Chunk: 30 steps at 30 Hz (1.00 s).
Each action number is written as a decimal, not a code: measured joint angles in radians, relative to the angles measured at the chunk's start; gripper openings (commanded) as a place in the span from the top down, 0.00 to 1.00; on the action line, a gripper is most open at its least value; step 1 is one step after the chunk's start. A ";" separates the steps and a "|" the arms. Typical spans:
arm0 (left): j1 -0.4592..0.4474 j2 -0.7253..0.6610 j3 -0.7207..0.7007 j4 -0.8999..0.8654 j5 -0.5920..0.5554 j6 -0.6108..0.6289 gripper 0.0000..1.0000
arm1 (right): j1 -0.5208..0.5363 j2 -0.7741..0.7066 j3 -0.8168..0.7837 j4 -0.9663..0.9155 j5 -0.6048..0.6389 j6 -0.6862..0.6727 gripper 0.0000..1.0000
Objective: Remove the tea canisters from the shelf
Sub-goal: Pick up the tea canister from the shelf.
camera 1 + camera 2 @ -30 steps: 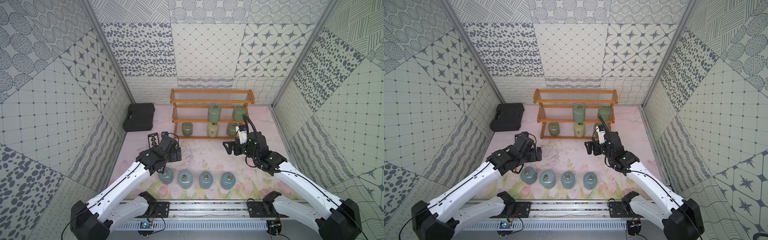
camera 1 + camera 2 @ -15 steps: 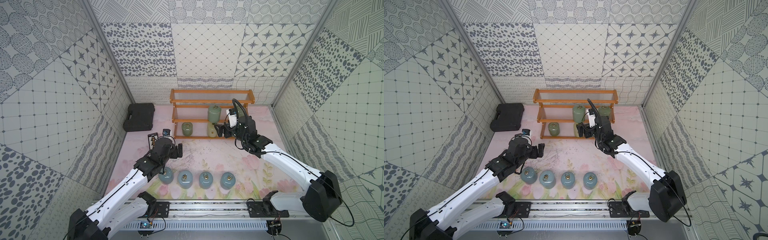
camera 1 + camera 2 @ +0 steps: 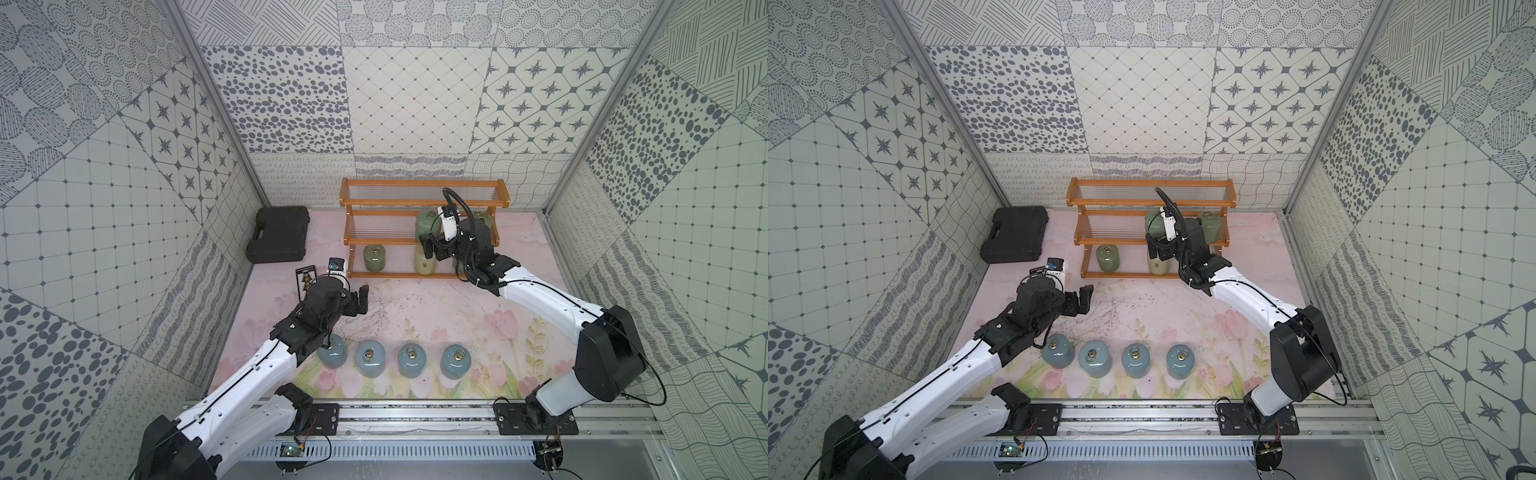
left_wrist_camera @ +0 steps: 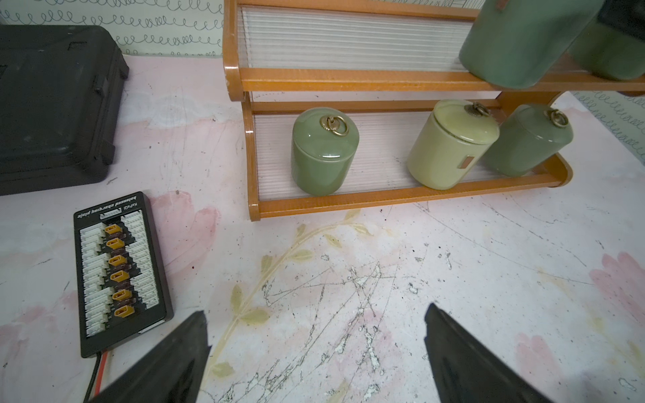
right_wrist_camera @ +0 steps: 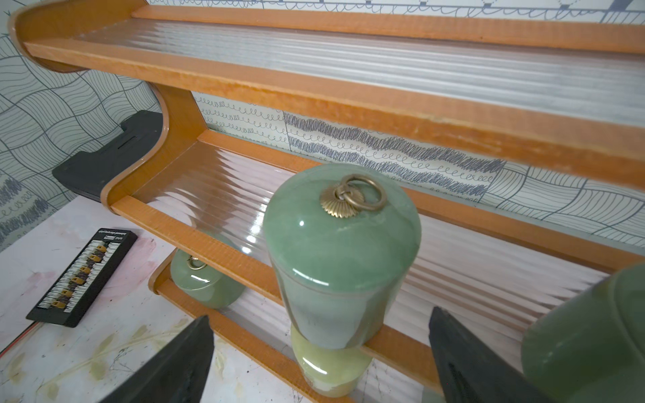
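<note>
Nearest the arms' bases, four light blue canisters [image 3: 370, 359] already stood upright in a row on the surface [image 3: 415, 307]. Just beyond them the left gripper [image 3: 362, 300] hovered empty, jaws wide, short of the shelf [image 3: 419, 203]. Its bottom tier held two sage green jars [image 4: 324, 150] with a cream canister [image 4: 453, 146] between them.

Above, the right gripper [image 5: 319, 314] faced the middle-tier sage green canister [image 5: 342, 244], which sat untouched between the widely spread jaws. The grasp looked about to be made. It would go best with the jaws pushed in level around the body, below the lid seam, and closed gently on the glossy glaze. The lift should clear the front rail before drawing back, minding the neighbouring canister [image 5: 590, 335] just beside one jaw.

The target stood upright — long axis vertical, brass ring on top. The top tier held nothing.
</note>
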 measured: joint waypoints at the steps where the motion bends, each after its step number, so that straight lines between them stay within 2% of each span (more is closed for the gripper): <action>1: 0.000 0.000 -0.002 0.002 0.001 0.000 0.00 | 0.000 0.013 0.008 0.004 0.005 -0.004 0.00; 30: 0.001 -0.018 -0.047 0.032 0.044 -0.031 0.00 | -0.034 0.212 0.116 0.193 0.005 -0.025 0.00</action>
